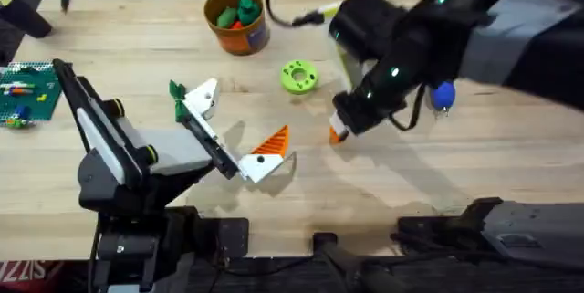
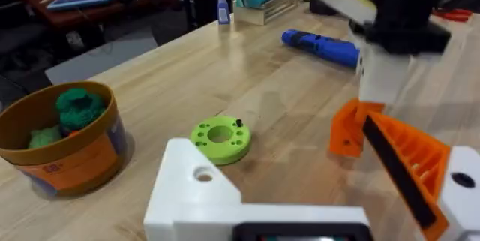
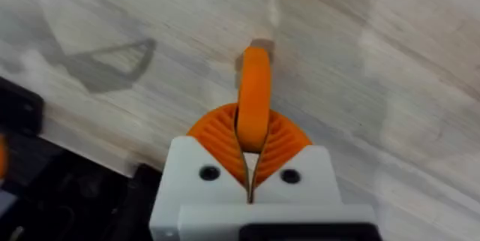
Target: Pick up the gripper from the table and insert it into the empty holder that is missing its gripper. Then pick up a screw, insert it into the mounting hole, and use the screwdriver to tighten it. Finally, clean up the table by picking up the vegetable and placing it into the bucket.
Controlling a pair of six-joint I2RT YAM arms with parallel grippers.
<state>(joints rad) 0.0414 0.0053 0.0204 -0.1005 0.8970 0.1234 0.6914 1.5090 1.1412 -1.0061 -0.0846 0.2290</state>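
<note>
Above table centre, right fingers (image 3: 251, 167) pinch orange gripper (image 3: 255, 98); left fingers (image 1: 233, 133) apart.

A round lime-green plastic ring (image 1: 298, 76) lies flat on the light wooden desk (image 1: 137, 19), and it has small holes around its top (one holds a tiny dark bit). A blue pen-shaped tool (image 2: 321, 47) lies on its side farther along the desk. At the desk's left edge sits a green flat board (image 1: 26, 93) with little coloured pieces on it. A small blue bottle (image 2: 223, 10) stands upright near the far edge.
</note>
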